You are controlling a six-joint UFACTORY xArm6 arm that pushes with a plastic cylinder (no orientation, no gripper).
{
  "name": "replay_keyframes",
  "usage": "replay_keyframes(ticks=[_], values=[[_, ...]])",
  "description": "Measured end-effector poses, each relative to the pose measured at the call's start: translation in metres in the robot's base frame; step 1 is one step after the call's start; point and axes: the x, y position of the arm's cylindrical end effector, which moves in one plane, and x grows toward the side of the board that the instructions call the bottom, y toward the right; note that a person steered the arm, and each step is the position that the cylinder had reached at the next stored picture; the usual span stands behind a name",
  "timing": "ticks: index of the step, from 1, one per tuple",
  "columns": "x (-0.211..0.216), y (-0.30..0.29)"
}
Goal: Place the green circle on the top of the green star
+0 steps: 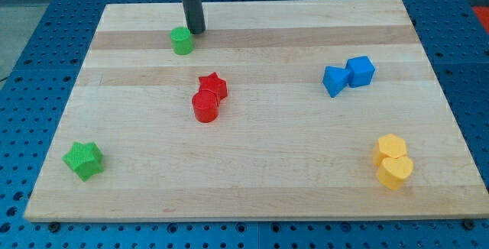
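Note:
The green circle (pixel 182 41) is a short cylinder near the view's top left of the wooden board (pixel 252 188). The green star (pixel 83 160) lies far from it, near the board's bottom left corner. My tip (pixel 196 30) rests on the board just above and to the right of the green circle, very close to it or touching it. The dark rod rises from there out of the view's top.
A red star (pixel 213 86) and a red circle (pixel 205 106) touch each other near the board's middle. Two blue blocks (pixel 348 75) sit together at the right. Two yellow blocks (pixel 393 162) sit together at the bottom right.

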Motion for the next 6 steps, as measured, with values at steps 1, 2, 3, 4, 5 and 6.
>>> replay_keyframes(ticks=[1,2,3,4,5,6], values=[[0.069,-0.033],[0.128,-0.071],[0.090,-0.077],[0.085,-0.106],[0.154,-0.137],[0.214,-0.148]])
